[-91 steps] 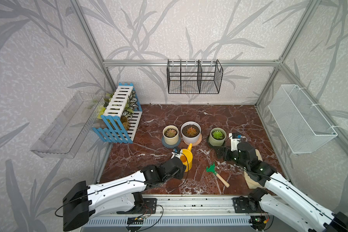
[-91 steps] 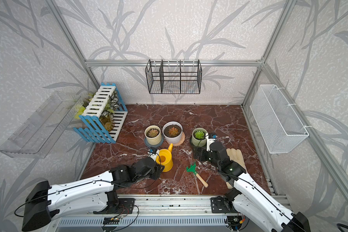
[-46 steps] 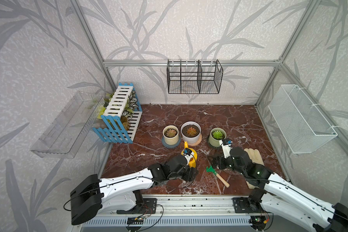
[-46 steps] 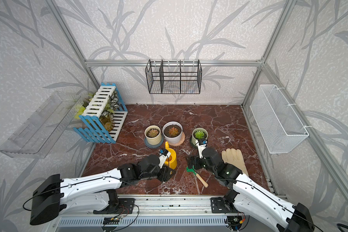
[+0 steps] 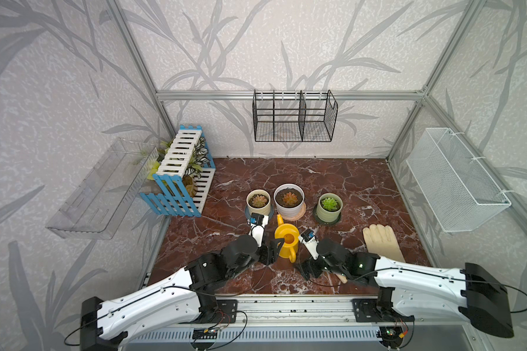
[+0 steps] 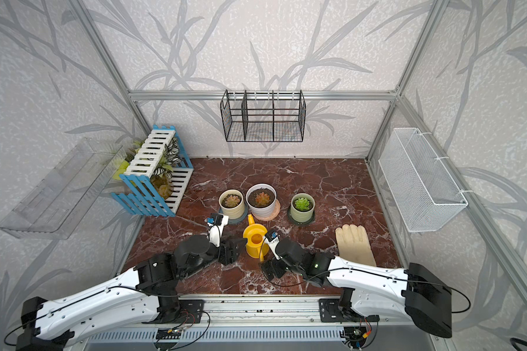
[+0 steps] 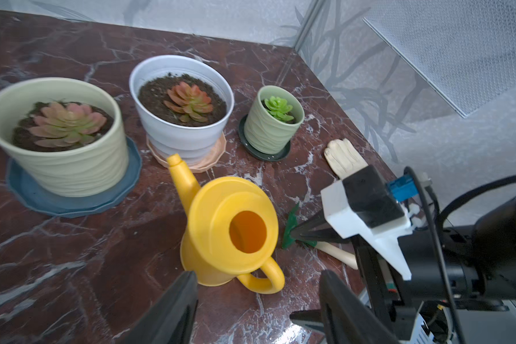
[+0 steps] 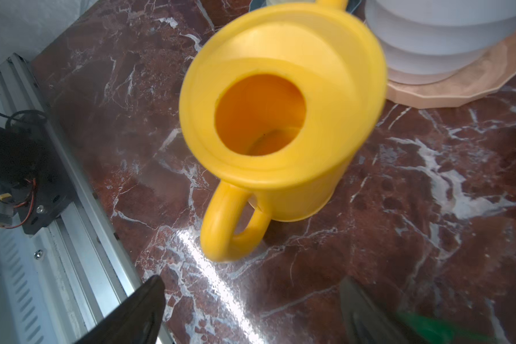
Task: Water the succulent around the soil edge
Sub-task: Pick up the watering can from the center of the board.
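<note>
1. Sitting near the middle of the bench [image 5: 362,182], toward its right edge, the succulent [image 5: 329,203] looks fragile; its ribbed pot [image 7: 270,131] needs no touching.
2. The yellow watering can [image 5: 286,243], nearer the front edge, looks like light, rigid, slick plastic; its loop handle [image 8: 230,223] suits gripping.
3. The left gripper [image 7: 256,277] and right gripper [image 8: 251,281] flank it, jaws apart, holding nothing.

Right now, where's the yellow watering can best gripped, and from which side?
Grip the loop handle of the watering can, coming from the rail side. The can stands upright with the handle toward the rail and the spout pointing away, and the flared body looks too wide for the jaws.
</note>
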Tool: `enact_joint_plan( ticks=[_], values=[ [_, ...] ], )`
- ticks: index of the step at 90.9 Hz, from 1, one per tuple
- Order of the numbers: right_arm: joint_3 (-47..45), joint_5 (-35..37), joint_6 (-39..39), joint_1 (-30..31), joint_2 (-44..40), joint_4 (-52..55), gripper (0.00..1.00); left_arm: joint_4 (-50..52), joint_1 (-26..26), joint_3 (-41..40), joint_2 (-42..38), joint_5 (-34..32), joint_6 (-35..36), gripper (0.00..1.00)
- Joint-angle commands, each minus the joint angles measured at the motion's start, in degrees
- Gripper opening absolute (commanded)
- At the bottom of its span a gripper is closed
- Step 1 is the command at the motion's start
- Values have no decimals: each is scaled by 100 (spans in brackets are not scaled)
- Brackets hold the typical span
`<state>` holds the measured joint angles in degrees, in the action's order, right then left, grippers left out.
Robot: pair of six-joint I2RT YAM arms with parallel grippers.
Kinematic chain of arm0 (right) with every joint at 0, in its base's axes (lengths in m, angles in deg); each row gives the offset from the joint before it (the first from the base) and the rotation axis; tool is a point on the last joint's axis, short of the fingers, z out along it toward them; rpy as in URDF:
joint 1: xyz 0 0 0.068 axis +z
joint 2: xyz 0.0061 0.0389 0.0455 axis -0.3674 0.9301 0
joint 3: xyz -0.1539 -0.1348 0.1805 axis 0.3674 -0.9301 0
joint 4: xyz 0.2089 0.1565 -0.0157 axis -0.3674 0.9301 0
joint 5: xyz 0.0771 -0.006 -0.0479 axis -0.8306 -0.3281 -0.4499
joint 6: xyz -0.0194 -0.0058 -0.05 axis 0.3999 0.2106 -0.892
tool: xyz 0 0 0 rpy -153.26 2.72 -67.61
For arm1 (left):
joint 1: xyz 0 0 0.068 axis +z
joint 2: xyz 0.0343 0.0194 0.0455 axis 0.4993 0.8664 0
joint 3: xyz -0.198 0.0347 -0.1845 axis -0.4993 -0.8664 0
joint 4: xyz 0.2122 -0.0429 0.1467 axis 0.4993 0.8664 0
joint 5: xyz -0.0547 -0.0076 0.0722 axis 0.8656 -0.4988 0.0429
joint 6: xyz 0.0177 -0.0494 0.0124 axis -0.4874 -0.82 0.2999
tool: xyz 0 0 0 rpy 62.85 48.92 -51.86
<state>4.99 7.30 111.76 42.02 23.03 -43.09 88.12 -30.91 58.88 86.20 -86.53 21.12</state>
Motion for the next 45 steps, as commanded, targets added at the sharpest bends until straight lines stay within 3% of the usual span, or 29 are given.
enact_joint_plan(
  ticks=[1,16,28,45],
  values=[
    [380,383,-102,231,488,-377,88,573,-14,13,-232,-777,-107,69],
    [664,1080,-131,440,943,-274,75,731,-14,29,-269,-894,-127,69],
    [689,1829,111,433,1042,18,57,860,-14,106,-213,-943,-108,69],
    [457,1541,-101,337,970,-167,42,934,-13,178,-239,-993,-43,72]
  ],
)
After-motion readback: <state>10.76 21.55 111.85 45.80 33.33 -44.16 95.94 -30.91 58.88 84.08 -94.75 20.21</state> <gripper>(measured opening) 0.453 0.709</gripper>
